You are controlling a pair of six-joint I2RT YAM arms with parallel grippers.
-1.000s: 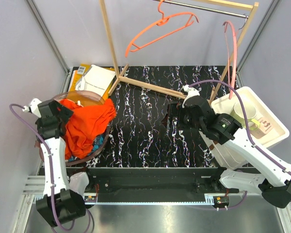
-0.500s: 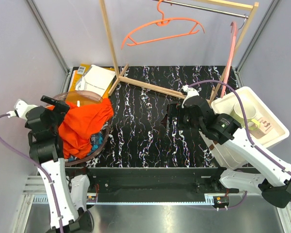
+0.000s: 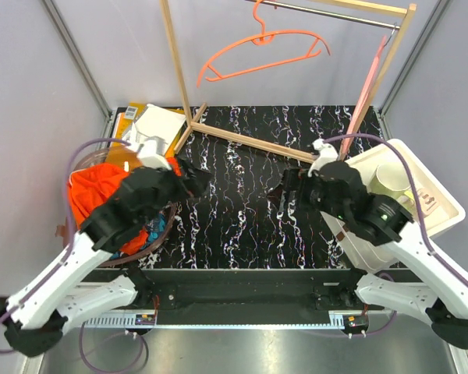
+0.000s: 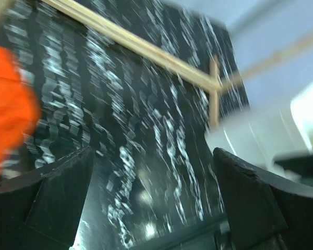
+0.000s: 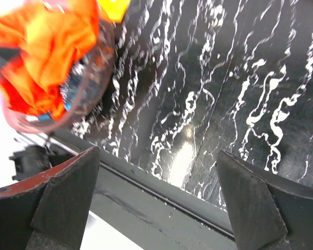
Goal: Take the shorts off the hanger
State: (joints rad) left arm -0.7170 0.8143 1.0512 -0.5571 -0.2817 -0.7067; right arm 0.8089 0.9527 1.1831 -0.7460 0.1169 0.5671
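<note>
My left gripper (image 4: 152,155) reaches high over the black white-veined table (image 3: 242,222), jaws spread and empty. My right gripper (image 5: 157,152) faces it, also spread and empty. Both shorts lie in the round brown basket (image 5: 99,86), the plain orange pair (image 3: 93,187) over the patterned pair (image 5: 79,78). One orange plastic hanger (image 3: 261,51) hangs bare.

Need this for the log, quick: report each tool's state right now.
Left tool: open, holding nothing.
Right tool: open, holding nothing.
</note>
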